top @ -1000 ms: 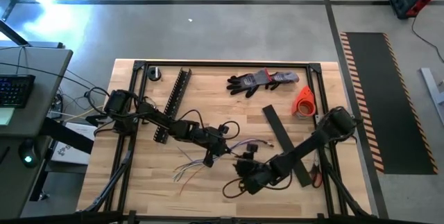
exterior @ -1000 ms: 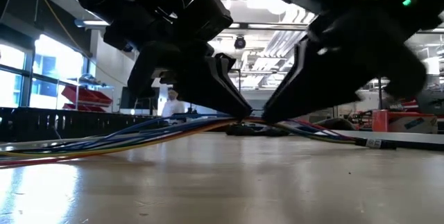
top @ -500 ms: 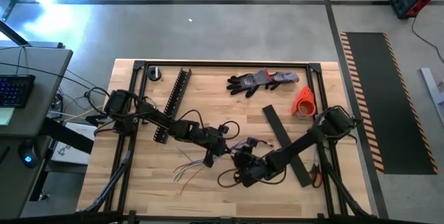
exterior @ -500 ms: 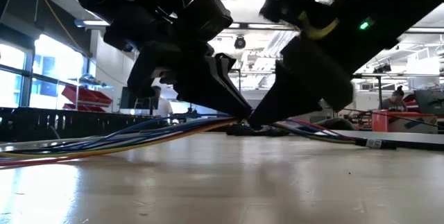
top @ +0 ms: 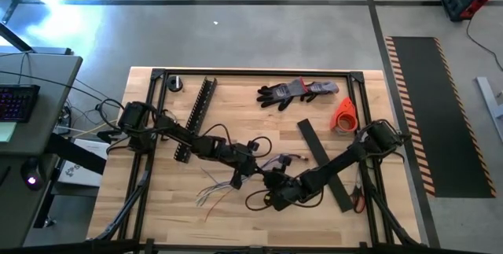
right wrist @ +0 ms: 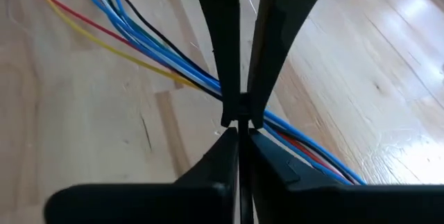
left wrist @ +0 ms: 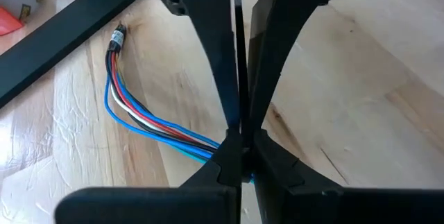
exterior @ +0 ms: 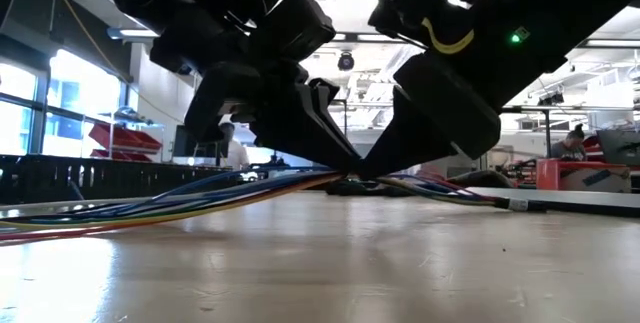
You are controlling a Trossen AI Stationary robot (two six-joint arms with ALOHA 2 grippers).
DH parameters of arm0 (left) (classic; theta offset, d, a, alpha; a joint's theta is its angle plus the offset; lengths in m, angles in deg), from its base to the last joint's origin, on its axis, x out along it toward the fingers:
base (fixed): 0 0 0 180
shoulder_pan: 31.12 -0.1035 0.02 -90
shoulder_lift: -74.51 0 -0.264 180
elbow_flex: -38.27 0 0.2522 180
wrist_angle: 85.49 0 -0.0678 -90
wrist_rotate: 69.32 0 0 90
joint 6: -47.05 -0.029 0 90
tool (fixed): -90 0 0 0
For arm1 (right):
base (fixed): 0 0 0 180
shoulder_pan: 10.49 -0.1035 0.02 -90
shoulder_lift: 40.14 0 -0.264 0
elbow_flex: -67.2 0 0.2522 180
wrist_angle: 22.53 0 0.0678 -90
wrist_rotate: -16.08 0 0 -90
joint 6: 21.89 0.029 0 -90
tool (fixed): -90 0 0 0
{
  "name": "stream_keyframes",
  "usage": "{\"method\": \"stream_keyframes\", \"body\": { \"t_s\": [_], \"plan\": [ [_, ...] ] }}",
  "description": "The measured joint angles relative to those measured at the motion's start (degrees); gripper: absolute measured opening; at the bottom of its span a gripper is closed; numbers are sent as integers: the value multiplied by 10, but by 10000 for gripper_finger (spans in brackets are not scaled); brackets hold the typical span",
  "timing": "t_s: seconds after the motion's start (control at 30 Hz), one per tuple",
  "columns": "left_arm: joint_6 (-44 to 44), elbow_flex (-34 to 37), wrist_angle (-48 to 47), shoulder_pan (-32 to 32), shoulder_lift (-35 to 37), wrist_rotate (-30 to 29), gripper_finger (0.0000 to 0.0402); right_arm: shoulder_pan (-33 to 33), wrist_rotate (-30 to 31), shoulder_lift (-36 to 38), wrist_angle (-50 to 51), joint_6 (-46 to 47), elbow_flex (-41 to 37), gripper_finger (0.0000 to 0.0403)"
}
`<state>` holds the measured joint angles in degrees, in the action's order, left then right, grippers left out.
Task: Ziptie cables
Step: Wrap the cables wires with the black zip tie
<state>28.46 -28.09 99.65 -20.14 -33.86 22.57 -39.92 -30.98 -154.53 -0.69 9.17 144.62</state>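
The cables [top: 216, 191] are thin blue, white, red, yellow and dark wires lying near the table's middle. Their loose ends fan out toward the near left. In the left wrist view the cables [left wrist: 132, 106] end in a small dark sleeve. My left gripper [top: 247, 177] is shut on them at mid length. It also shows in the low view [exterior: 345, 168] and in its own wrist view [left wrist: 239, 151]. My right gripper [top: 257, 179] is shut, and its tips stand tip to tip against the left gripper's tips in the low view [exterior: 368, 171] and right wrist view [right wrist: 239, 130]. My left gripper pinches the bundle [left wrist: 211, 143] between its two fingers, which lie across the wires and slant down from the table's left. The held stretch sits just above the wood, and both sides [exterior: 200, 195] sag slack onto the table. My right gripper's shut tips pinch the bundle [right wrist: 274, 123], slanting down from the right. They touch the wires.
A black slotted bar [top: 195, 119] lies far left, and a flat black strip [top: 322, 160] lies under the right arm. Gloves [top: 297, 91], an orange tape roll [top: 344, 115] and a small round object [top: 174, 83] sit along the far edge. Black frame rails [top: 251, 71] border the table.
My right gripper has moved slightly toward the far edge, along the cables, until its tips meet the left gripper's tips. The cables have stayed in place.
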Motion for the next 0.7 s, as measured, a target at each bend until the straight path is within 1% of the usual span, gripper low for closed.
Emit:
{"method": "stream_keyframes", "body": {
  "t_s": [0.07,0.23,0.37,0.5,0.7],
  "plan": [
    [0,0,-3,0,0,0,0,-2,0,0,0,1,0,4],
    [0,1,-12,-4,0,-3,0,-16,3,0,7,26,0,1],
    [-1,1,-17,-7,0,-3,0,-39,2,0,50,92,1,0],
    [-5,4,-35,-9,0,-5,0,-77,-14,0,105,168,0,1],
    [-2,4,-41,-9,0,-8,0,-118,-16,4,178,274,0,1]
  ]
}}
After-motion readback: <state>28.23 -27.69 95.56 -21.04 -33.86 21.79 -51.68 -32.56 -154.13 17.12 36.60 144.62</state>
